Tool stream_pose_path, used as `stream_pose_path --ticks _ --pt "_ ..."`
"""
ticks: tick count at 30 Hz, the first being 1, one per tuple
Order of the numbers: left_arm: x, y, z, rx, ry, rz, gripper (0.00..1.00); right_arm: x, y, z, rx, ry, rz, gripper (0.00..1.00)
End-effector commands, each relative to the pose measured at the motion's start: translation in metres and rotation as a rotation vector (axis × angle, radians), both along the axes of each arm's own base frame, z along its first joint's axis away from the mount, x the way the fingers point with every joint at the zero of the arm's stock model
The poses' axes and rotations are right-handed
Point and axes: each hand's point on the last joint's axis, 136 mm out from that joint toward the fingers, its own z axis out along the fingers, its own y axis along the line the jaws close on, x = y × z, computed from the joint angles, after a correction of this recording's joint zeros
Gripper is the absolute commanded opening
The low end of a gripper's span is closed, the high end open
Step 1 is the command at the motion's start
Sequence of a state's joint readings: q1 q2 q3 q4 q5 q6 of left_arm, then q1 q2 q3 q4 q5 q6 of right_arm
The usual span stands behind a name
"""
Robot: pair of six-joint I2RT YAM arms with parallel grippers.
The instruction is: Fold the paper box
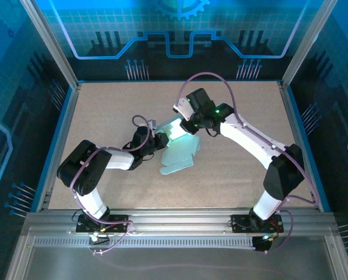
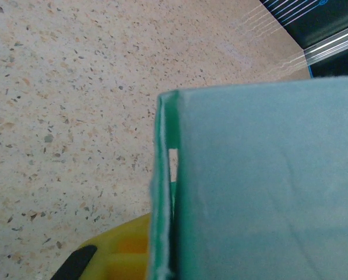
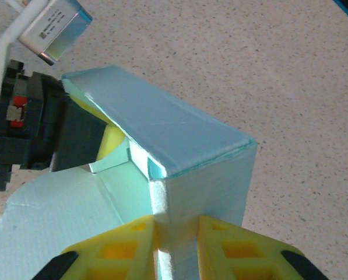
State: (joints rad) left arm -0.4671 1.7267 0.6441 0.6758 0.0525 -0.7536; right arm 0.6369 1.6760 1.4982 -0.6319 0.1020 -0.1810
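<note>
Half-folded paper box on desk; left pincer pinches one wall, right pincer hovers above its corner fold.

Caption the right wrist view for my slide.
Right arm's yellow fingers hover above a raised wall of the pale blue paper box; the left fingers hold its far end.

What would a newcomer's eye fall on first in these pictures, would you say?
The pale mint paper box, half folded, lies in the middle of the table, where both arms meet. The right claw hovers above a raised wall with yellow fingers part open, while the left claw grips its left end.
</note>
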Motion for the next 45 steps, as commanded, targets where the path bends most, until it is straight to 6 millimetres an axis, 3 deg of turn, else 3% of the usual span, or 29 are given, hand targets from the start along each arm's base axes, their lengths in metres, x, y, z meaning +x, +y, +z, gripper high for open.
stream_pose_path --ticks 1,18,27,32,39,41,43,45 --pt "0.009 -0.015 0.043 -0.062 -0.107 -0.042 0.0 0.011 0.003 -0.002 -0.034 -0.075 -0.057 0.2" --pt "0.009 -0.016 0.049 -0.062 -0.099 -0.036 0.0 0.03 -0.01 -0.011 -0.29 -0.263 -0.27 0.12" --pt "0.012 -0.018 0.056 -0.074 -0.082 -0.029 0.0 0.033 -0.014 -0.022 -0.321 -0.263 -0.27 0.22" --pt "0.014 -0.021 0.058 -0.08 -0.084 -0.033 0.0 0.037 -0.013 -0.022 -0.363 -0.285 -0.265 0.18" --pt "0.015 -0.019 0.062 -0.078 -0.06 -0.006 0.0 0.045 -0.012 -0.008 -0.407 -0.373 -0.284 0.01" --pt "0.014 -0.017 0.06 -0.063 -0.045 0.001 0.0 0.048 -0.009 -0.007 -0.407 -0.379 -0.28 0.05" --pt "0.013 -0.016 0.061 -0.063 -0.043 0.002 0.0 0.05 -0.007 -0.007 -0.414 -0.383 -0.28 0.18" --pt "0.012 -0.016 0.059 -0.062 -0.039 0.002 0.0 0.051 -0.007 -0.01 -0.415 -0.386 -0.282 0.21"
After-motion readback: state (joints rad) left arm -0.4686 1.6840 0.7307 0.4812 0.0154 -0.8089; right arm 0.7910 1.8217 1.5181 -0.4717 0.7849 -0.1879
